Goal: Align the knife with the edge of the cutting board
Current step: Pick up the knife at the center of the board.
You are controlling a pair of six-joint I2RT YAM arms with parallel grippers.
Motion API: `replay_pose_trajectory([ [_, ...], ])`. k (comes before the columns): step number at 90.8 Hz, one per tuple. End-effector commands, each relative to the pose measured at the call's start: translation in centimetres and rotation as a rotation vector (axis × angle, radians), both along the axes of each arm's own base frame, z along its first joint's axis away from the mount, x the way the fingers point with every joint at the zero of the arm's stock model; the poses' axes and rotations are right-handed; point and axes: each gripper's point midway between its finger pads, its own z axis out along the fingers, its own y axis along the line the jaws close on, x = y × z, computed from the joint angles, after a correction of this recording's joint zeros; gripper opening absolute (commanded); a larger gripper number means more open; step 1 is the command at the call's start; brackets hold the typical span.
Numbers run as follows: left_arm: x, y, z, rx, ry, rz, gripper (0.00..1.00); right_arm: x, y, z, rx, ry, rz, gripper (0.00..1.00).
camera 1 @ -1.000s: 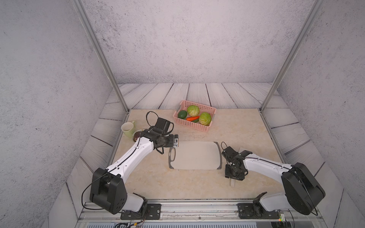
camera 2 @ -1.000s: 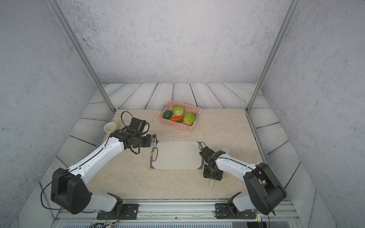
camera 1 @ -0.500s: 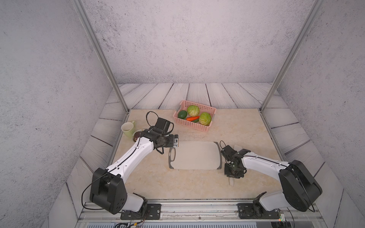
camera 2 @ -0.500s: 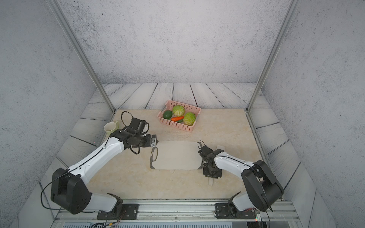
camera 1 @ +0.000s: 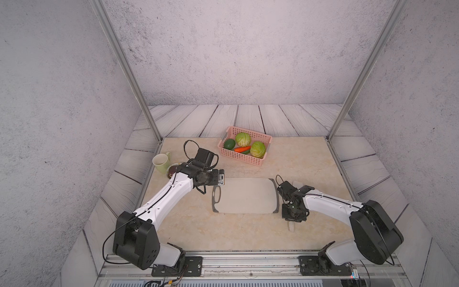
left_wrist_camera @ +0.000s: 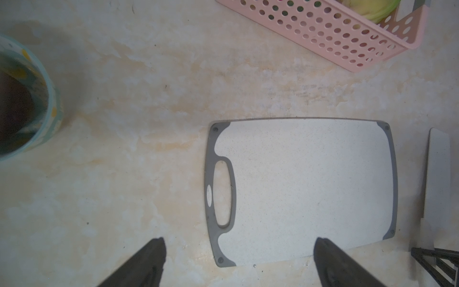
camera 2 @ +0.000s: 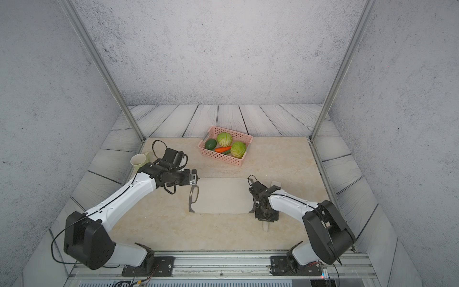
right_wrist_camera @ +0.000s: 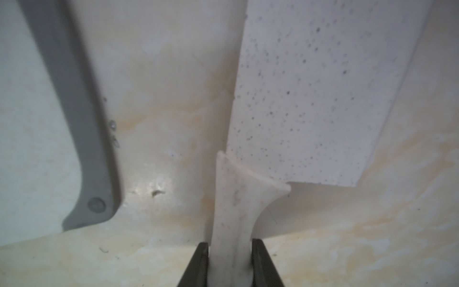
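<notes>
Grippers number two here: the right gripper (right_wrist_camera: 229, 244) is clamped on the cream handle of the one knife (right_wrist_camera: 310, 99), which lies just right of the single cutting board (camera 1: 246, 196), a thin strip of table (camera 1: 248, 236) between them, blade toward the far side, roughly along that edge. The left gripper (left_wrist_camera: 239, 239) hangs empty, jaws spread wide, over the board's left, cutout end. Farther back sits one pink basket (camera 1: 238, 159) with two cabbages (camera 1: 243, 139), one avocado (camera 1: 229, 143) and one carrot (camera 1: 240, 149); far left, one pale mug (camera 1: 161, 162).
</notes>
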Motion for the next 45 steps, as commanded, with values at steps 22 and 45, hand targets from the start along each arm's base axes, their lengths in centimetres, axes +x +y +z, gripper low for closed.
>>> replay_pose_trajectory([
  [22,0.2,-0.4,0.5,-0.003,-0.009,-0.018,0.98,1.0,-0.1,0.0,-0.009,0.003,-0.016,0.4],
  [45,0.2,-0.5,0.6,-0.007,-0.01,-0.018,0.98,1.8,-0.7,-0.3,-0.012,0.01,-0.073,0.4],
])
